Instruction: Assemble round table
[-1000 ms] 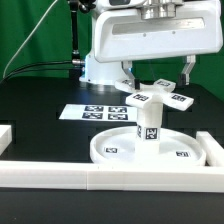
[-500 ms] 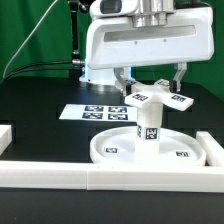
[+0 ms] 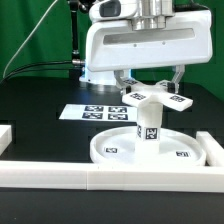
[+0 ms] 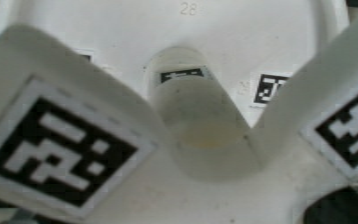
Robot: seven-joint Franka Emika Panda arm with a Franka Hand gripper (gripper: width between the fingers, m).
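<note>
Behind the front border rail [image 3: 60, 172], the round disc [image 3: 110, 150] lies flat on the black counter [image 3: 40, 110], rim up. The leg [image 3: 148, 125] stands upright at its centre, long axis vertical. The cross-shaped foot [image 3: 155, 98] sits on top of the leg, its four arms spread roughly level. The gripper [image 3: 152, 80] hangs just above, jaws apart, straddling the foot and clamped on nothing. Likely next: close centred over the leg's axis and turn without tipping it. The marker board [image 3: 90, 111] lies beyond.
</note>
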